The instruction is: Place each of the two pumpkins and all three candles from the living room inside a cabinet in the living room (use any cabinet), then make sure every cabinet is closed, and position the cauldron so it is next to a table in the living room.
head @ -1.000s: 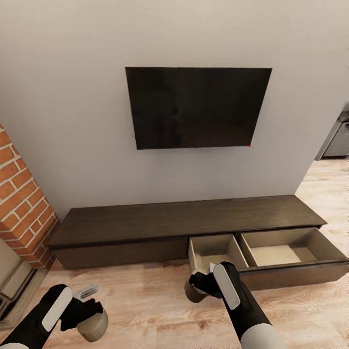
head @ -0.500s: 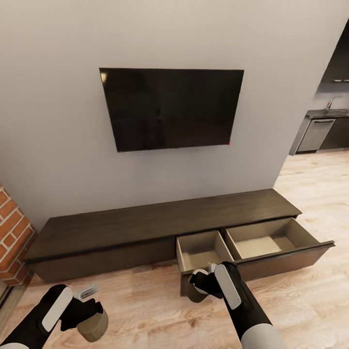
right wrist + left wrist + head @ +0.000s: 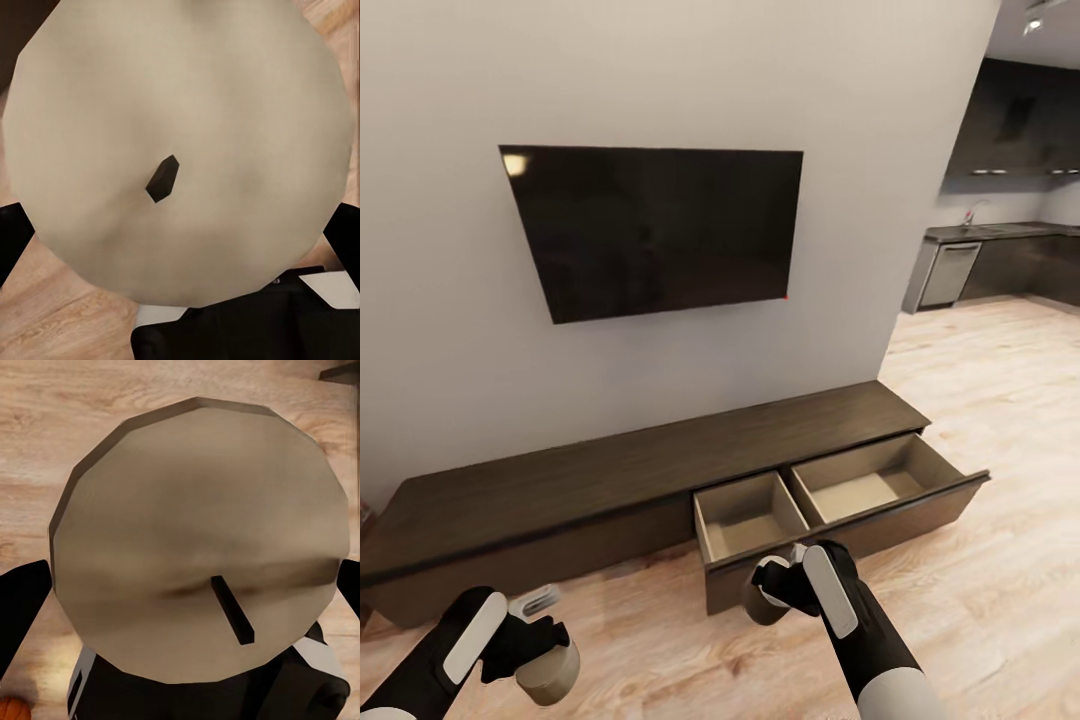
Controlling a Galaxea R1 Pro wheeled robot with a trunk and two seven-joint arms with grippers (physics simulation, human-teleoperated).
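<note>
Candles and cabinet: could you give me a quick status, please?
Left gripper shut on a candle; right gripper shut on another candle. Cabinet ahead, right drawer open. Nothing blocking it.

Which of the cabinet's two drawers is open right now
The right-hand drawer, in front of the right gripper, stands pulled out, showing beige compartments; the left drawer front is flush.

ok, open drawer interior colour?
Pale beige inside the drawer, dark-brown front; clearest in the head view.
</note>
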